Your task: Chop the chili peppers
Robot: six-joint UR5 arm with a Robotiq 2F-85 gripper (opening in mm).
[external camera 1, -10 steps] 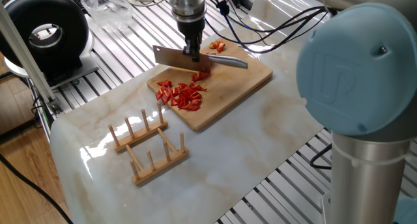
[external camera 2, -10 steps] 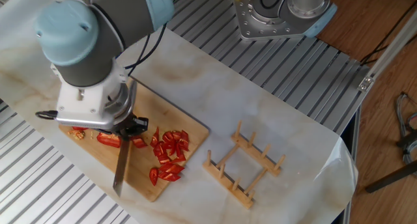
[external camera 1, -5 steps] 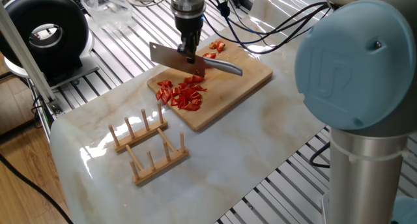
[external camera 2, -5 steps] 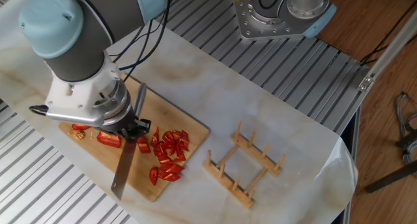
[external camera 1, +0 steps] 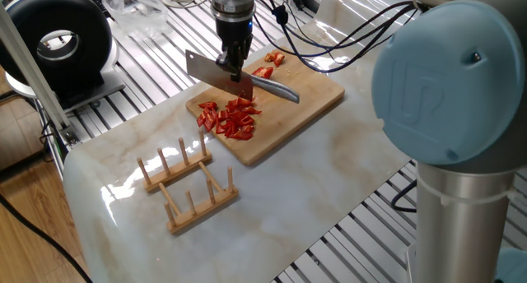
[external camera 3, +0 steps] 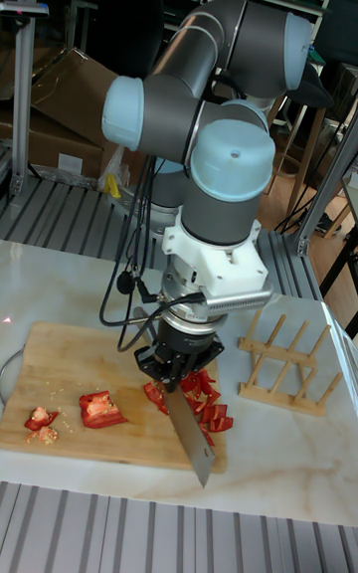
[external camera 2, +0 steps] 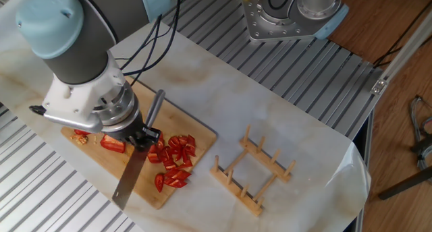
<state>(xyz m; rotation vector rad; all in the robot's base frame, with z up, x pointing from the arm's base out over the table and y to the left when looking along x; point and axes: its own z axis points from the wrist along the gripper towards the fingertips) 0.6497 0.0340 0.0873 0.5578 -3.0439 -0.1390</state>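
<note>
The gripper is clamped on a knife, blade tilted over the board. Chopping looks midway: the chili peppers lie mostly as a pile of bits by one board corner, with larger chunks toward the opposite end. Next, I judge, the blade must reach those. The board sits on a marble table near a wooden rack; slatted metal framing surrounds it.

a wooden dish rack is sitting on the marble-look tabletop near a wooden cutting board, while a black round device is resting at the table's far edge.
</note>
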